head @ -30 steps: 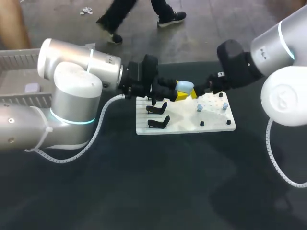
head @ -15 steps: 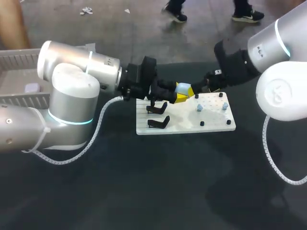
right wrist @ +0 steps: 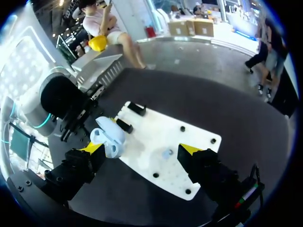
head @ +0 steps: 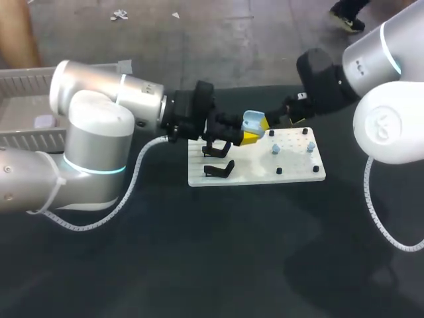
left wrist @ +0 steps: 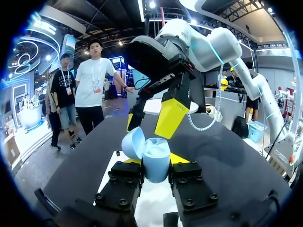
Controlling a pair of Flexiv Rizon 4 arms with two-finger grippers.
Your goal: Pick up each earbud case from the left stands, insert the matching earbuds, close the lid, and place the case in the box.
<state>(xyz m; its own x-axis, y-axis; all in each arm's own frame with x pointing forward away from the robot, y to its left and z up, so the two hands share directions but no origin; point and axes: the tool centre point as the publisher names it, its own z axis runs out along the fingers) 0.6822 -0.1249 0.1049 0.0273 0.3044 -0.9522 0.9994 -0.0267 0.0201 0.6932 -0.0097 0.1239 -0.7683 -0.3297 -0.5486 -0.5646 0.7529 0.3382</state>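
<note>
Two yellow-tipped fingers of the left gripper (left wrist: 152, 163) clamp a pale-blue earbud case (left wrist: 150, 152) from both sides. The case is smooth and rounded, with its lid hinged open and tipped to one side, and it hangs in the air by the edge of the white board (head: 265, 171), near the black stands (head: 217, 170). The right gripper (right wrist: 141, 150) is spread wide and holds nothing, just beside the case and above the board, where small pale-blue earbuds (head: 275, 149) sit.
</note>
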